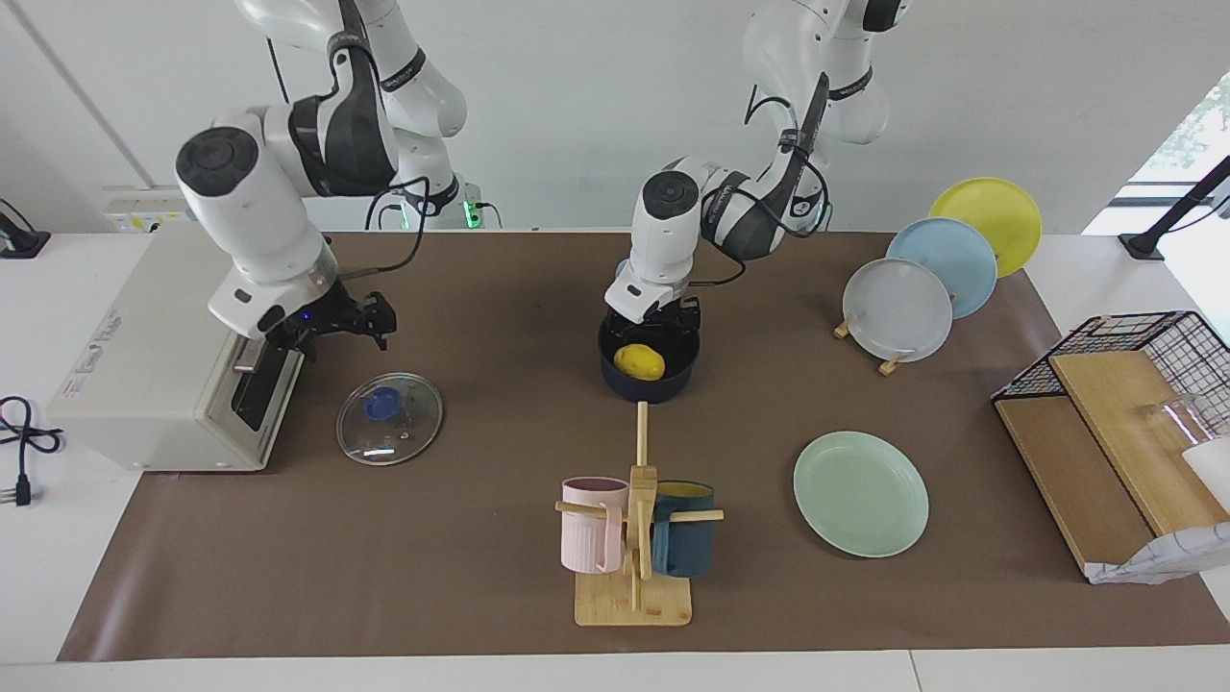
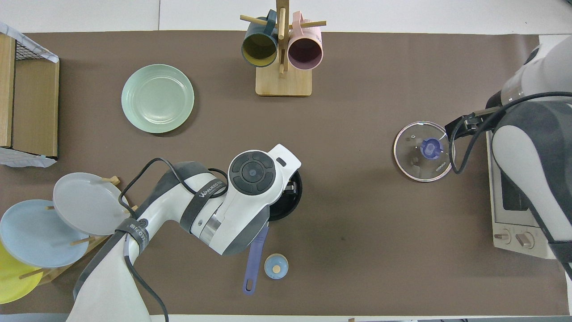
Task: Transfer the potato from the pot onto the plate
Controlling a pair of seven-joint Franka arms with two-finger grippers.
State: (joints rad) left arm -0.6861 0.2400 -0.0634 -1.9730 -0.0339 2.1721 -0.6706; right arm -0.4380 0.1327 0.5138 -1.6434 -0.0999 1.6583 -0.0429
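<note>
The yellow potato [image 1: 640, 361] lies inside the dark navy pot [image 1: 615, 380] at the table's middle. The pot's long blue handle [image 2: 254, 261] points toward the robots. My left gripper [image 1: 658, 327] is right over the pot with its fingers down at the rim, open and just above the potato. In the overhead view the left wrist covers most of the pot [image 2: 292, 203] and hides the potato. The mint-green plate [image 1: 860, 493] [image 2: 157, 98] lies bare, farther from the robots and toward the left arm's end. My right gripper [image 1: 370, 322] is moving quickly, high up beside the glass lid.
A glass lid [image 1: 389, 418] lies beside a white toaster oven [image 1: 154, 365]. A mug rack [image 1: 634, 538] with a pink and a teal mug stands farther from the robots than the pot. A rack of grey-white, blue and yellow plates [image 1: 898, 308] and a wire basket [image 1: 1143, 346] are at the left arm's end. A small blue knob [image 2: 276, 266] lies by the handle.
</note>
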